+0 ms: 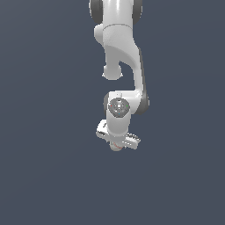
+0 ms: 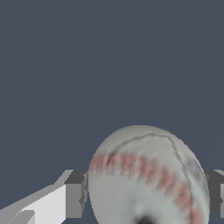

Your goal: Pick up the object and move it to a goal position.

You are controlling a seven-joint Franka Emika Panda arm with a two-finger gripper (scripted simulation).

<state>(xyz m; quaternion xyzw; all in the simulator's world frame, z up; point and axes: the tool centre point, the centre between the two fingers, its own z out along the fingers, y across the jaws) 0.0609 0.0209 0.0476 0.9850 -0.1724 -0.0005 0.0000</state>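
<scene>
Gripping ball [image 2: 148, 179] between claw [image 2: 146, 197] fingers [image 2: 74, 194].

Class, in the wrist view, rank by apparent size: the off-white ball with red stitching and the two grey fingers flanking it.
1. Off-white ball with red stitching: largest by far, though it sits close to the camera.
2. Grey finger with the white part.
3. Other grey finger: cropped by the frame edge, so the fingers' order is unsure.
</scene>
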